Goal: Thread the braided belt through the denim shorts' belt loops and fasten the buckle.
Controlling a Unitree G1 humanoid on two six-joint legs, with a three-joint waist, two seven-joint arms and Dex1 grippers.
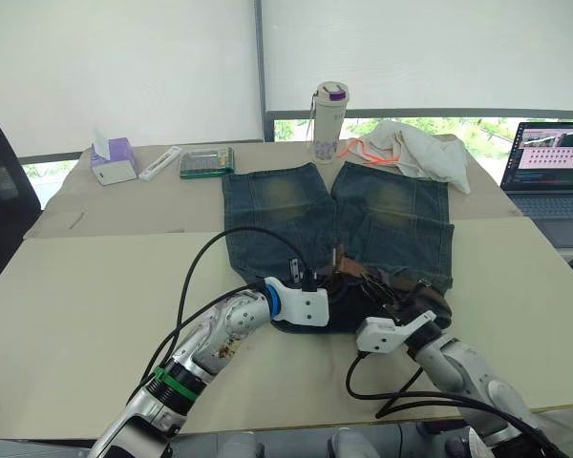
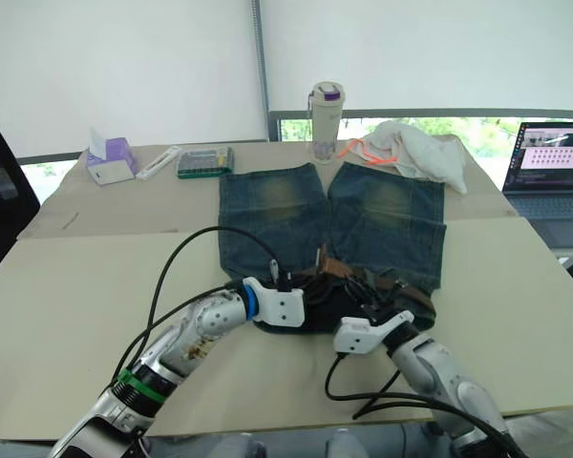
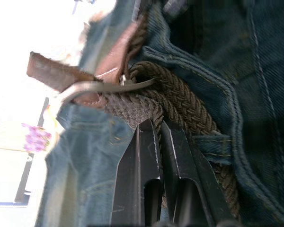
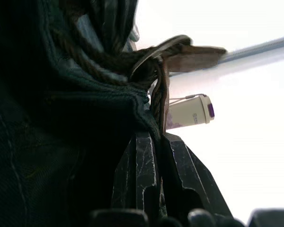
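Note:
The denim shorts (image 1: pixel 363 224) lie flat on the table, legs pointing away and waistband nearest me. The braided belt (image 3: pixel 180 99) is bunched in dark brown coils at the waistband's middle (image 1: pixel 358 277). Its silver buckle (image 3: pixel 102 87) sits beside a brown leather end (image 3: pixel 52 73). A belt loop (image 3: pixel 213 142) crosses the strap. My left gripper (image 3: pixel 154 124) is shut on the braided strap just below the buckle. My right gripper (image 4: pixel 154 135) comes from the other side, shut on a belt strand at the denim edge, with the buckle (image 4: pixel 161 47) just beyond it.
At the table's far side stand a bottle (image 1: pixel 329 119), a white cloth with orange cord (image 1: pixel 415 148), a tissue box (image 1: pixel 113 160) and a green case (image 1: pixel 206 162). A laptop (image 1: pixel 554 167) is at the right. Black cables (image 1: pixel 196 277) trail from both wrists.

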